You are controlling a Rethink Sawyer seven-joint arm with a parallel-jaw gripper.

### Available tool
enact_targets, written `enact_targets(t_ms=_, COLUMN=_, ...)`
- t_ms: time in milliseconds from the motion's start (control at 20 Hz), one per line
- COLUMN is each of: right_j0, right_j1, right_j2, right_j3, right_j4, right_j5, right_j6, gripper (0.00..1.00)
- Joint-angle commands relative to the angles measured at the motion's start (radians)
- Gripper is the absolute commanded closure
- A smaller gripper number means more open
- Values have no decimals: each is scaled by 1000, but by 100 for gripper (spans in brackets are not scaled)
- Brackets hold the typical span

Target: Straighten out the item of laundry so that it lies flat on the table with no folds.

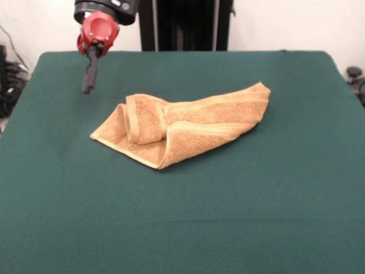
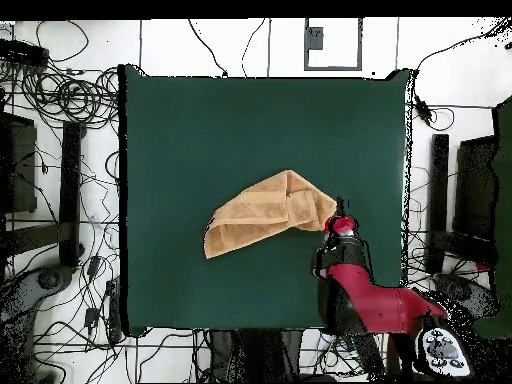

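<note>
In the front view the gripper [image 1: 88, 85] hangs above the table [image 1: 239, 228] with nothing in it; its dark fingers look pressed together, clenched on air. The item of laundry [image 1: 182, 125] lies close to it, toward four o'clock, near the table's middle. It is crumpled: one end is rolled over itself and the long part doubled. Overhead, the gripper [image 2: 338, 212] sits just beside the towel's [image 2: 262, 212] three o'clock end.
</note>
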Motion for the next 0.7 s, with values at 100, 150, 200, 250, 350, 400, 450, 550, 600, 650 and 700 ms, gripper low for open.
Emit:
enact_targets(t_ms=100, right_j0=-1, right_j1=23, right_j2=161, right_j3=140, right_j4=-16, right_j5=-35, right_j6=139, gripper=0)
enact_targets(t_ms=150, right_j0=-31, right_j1=18, right_j2=198, right_j3=129, right_j4=-50, right_j5=-2, right_j6=158, gripper=0)
enact_targets(t_ms=200, right_j0=-43, right_j1=19, right_j2=215, right_j3=132, right_j4=-57, right_j5=2, right_j6=165, gripper=0)
enact_targets(t_ms=250, right_j0=-55, right_j1=14, right_j2=236, right_j3=136, right_j4=-65, right_j5=13, right_j6=172, gripper=0)
enact_targets(t_ms=350, right_j0=-81, right_j1=13, right_j2=274, right_j3=144, right_j4=-80, right_j5=26, right_j6=184, gripper=0)
enact_targets(t_ms=400, right_j0=-93, right_j1=15, right_j2=292, right_j3=149, right_j4=-88, right_j5=32, right_j6=187, gripper=0)
enact_targets(t_ms=450, right_j0=-106, right_j1=15, right_j2=308, right_j3=154, right_j4=-93, right_j5=38, right_j6=187, gripper=0)
enact_targets(t_ms=550, right_j0=-139, right_j1=19, right_j2=353, right_j3=158, right_j4=-124, right_j5=74, right_j6=191, gripper=0)
enact_targets(t_ms=600, right_j0=-158, right_j1=21, right_j2=378, right_j3=162, right_j4=-139, right_j5=93, right_j6=195, gripper=0)
enact_targets(t_ms=650, right_j0=-182, right_j1=21, right_j2=406, right_j3=166, right_j4=-158, right_j5=117, right_j6=200, gripper=0)
enact_targets(t_ms=700, right_j0=-197, right_j1=27, right_j2=420, right_j3=166, right_j4=-167, right_j5=127, right_j6=198, gripper=0)
